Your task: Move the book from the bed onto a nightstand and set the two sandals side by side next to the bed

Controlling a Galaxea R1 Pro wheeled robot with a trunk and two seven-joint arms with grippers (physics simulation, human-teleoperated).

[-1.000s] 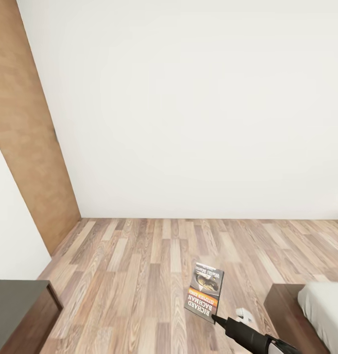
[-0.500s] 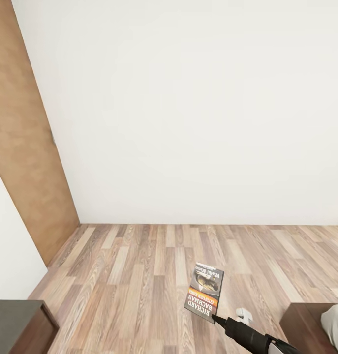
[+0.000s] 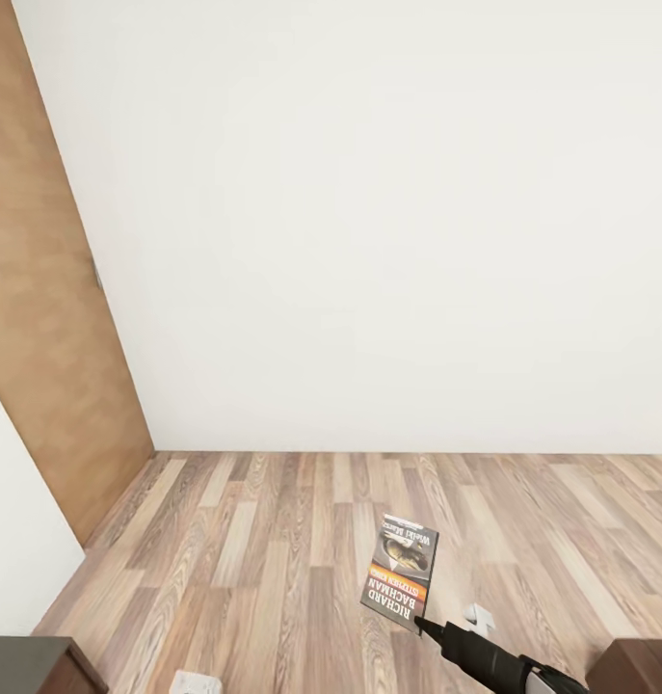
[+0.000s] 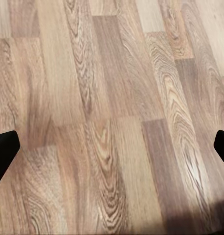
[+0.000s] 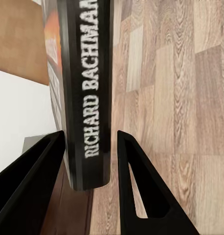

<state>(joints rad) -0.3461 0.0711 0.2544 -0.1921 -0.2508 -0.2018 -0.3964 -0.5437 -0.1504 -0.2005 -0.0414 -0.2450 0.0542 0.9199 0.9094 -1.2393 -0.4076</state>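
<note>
- Right gripper [image 5: 90,161]: black wedge-shaped fingers clamped on the book [image 3: 401,573], a thin glossy paperback held upright above the wood-plank floor [image 3: 273,540].
- Left gripper [image 4: 112,147]: dark fingertips spread wide over grained planks.
- Nightstand [image 3: 27,665]: dark squarish corner, near left.

Black-spined book [image 5: 87,93] with orange band; brown wood-grain floor [image 3: 273,540]; white wall [image 3: 369,212].

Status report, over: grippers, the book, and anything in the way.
Right gripper shut on the book, held above the wood floor. Left gripper open, empty. Nightstand corner at lower left; nothing seen blocking.
</note>
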